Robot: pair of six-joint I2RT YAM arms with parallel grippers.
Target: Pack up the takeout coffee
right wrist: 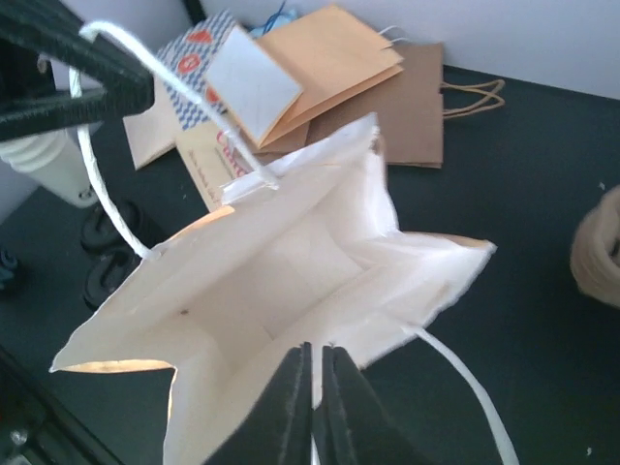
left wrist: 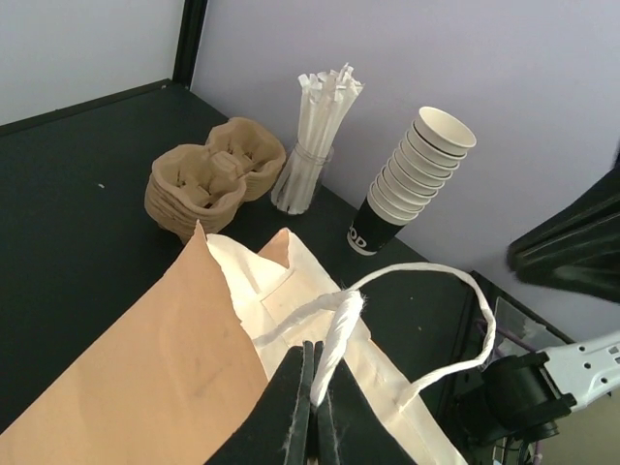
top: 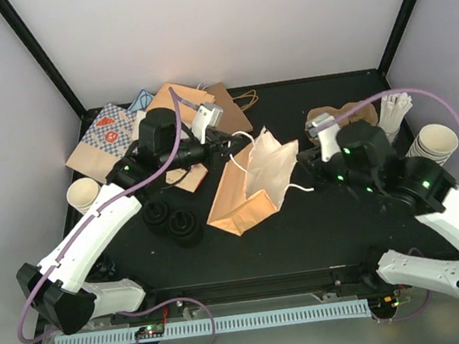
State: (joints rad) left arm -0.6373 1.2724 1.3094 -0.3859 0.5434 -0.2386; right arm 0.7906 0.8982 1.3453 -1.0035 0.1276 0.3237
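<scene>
A tan paper bag (top: 245, 191) with a white inside lies open between my arms. My left gripper (top: 227, 145) is shut on its white twisted handle (left wrist: 341, 334), with the jaws pinched on the cord (left wrist: 315, 373). My right gripper (top: 304, 164) is nearly shut, holding nothing, beside the bag's opposite rim (right wrist: 315, 363), and the mouth (right wrist: 281, 281) is spread open and shows empty. A stack of brown pulp carriers (top: 324, 117) sits at the back right, also in the left wrist view (left wrist: 208, 179). No lidded cup is in view.
Stacks of lidless cream cups stand at the left (top: 85, 193) and right (top: 433, 143). Loose black lids (top: 172, 218) lie near the left arm. Wrapped straws (left wrist: 320, 126) stand by the carriers. Flat paper bags (top: 173, 103) lie at the back left.
</scene>
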